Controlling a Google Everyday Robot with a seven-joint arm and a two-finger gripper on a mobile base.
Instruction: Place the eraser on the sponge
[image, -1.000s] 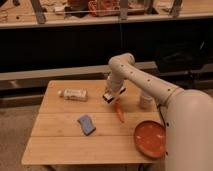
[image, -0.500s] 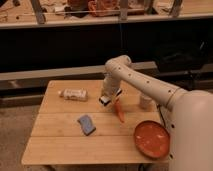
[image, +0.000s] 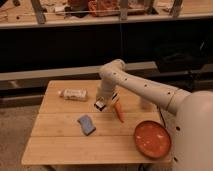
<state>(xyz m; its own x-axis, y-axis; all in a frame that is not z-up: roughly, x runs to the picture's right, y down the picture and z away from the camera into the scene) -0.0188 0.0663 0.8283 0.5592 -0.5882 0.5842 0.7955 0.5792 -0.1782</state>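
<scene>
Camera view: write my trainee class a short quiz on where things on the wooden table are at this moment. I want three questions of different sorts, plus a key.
1. True or false: the eraser already lies on the sponge.
2. Multiple choice: as the picture shows it, the red bowl stands on the table at A) the far left corner, B) the near right corner, C) the middle.
3. Fill in: the slim orange thing lying just to the picture's right of the claw is a ____.

Key
1. False: the claw holds the eraser, apart from the sponge, which lies nearer the front edge.
2. B.
3. carrot.
</scene>
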